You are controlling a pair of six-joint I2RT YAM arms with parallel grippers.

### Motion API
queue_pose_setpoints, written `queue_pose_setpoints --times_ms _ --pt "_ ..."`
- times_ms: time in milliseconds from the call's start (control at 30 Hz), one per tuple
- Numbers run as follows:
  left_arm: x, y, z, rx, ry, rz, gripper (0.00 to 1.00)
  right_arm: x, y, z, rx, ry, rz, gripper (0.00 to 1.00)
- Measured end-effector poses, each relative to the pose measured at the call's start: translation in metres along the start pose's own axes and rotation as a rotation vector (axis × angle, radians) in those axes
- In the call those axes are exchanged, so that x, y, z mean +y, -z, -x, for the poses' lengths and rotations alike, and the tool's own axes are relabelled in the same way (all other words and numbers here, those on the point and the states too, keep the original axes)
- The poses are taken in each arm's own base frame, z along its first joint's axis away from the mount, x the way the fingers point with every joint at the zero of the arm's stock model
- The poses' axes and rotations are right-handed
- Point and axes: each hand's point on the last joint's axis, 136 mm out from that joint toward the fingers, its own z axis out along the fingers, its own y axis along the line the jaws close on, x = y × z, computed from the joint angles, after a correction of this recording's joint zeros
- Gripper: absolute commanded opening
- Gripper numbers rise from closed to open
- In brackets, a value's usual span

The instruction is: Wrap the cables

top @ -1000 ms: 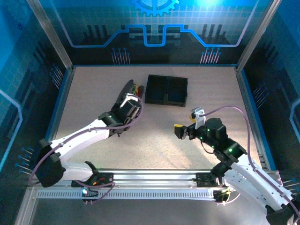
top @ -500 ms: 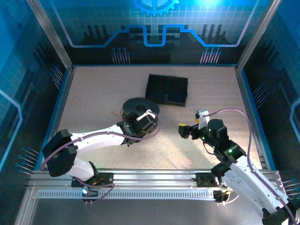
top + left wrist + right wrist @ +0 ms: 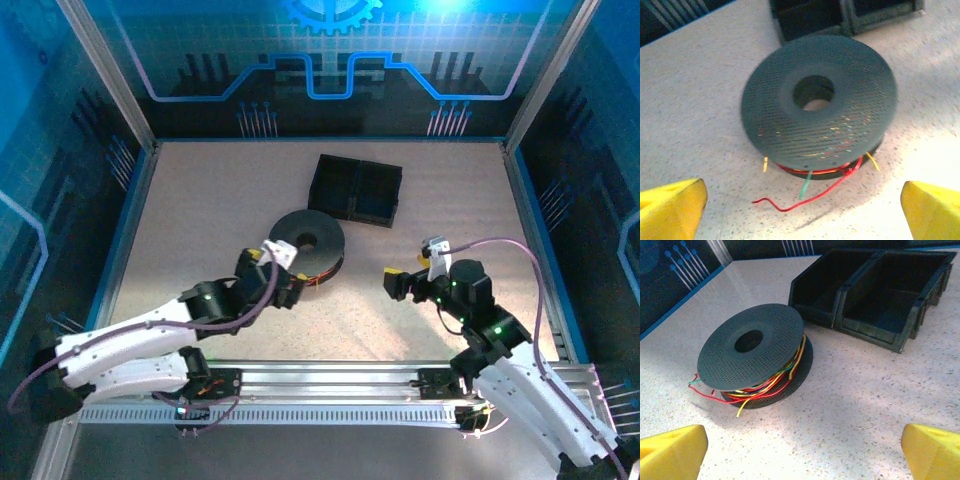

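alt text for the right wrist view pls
A black spool lies flat on the table, red, yellow and green cables wound between its discs, loose ends spilling out. Two black bins sit behind; the right pincer is open, yellow fingertips in the bottom corners.

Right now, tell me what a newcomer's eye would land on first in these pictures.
The black spool sits in the middle of the table. The cables, red, yellow and green, are wound between its discs, and a loose red end trails out. Two black bins stand just behind it. The left gripper is at its near-left and the right gripper off to its right, both open.
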Motion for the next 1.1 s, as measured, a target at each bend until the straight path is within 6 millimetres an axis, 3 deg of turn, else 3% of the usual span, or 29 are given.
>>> queue_pose_setpoints --times_ms 133,267,500,600,733,900,1033,1100 --pt "0.051 0.003 0.004 -0.041 0.205 0.099 0.99 -0.019 0.002 0.007 -0.027 -0.006 -0.074 1.00" --pt "0.102 -0.008 0.001 -0.046 0.370 0.239 1.00 -0.047 0.004 0.020 -0.086 -0.022 -0.168 1.00" --pt "0.171 -0.056 -0.045 0.061 0.525 0.402 0.99 -0.121 0.000 0.017 -0.176 -0.094 -0.383 1.00" --pt "0.187 -0.068 -0.067 0.078 0.534 0.426 0.99 -0.142 -0.009 0.002 -0.192 -0.079 -0.430 1.00" --pt "0.196 -0.080 -0.079 0.004 0.546 0.391 0.99 -0.156 -0.026 -0.021 -0.148 -0.062 -0.446 1.00" --pt "0.190 -0.105 -0.103 -0.048 0.545 0.346 0.99 -0.171 -0.049 -0.028 -0.151 -0.047 -0.456 1.00" --pt "0.194 -0.116 -0.092 -0.112 0.542 0.339 0.99 -0.177 -0.060 -0.035 -0.129 -0.047 -0.453 1.00" --pt "0.198 -0.116 -0.080 -0.163 0.526 0.341 1.00 -0.178 -0.063 -0.023 -0.150 -0.035 -0.450 1.00"
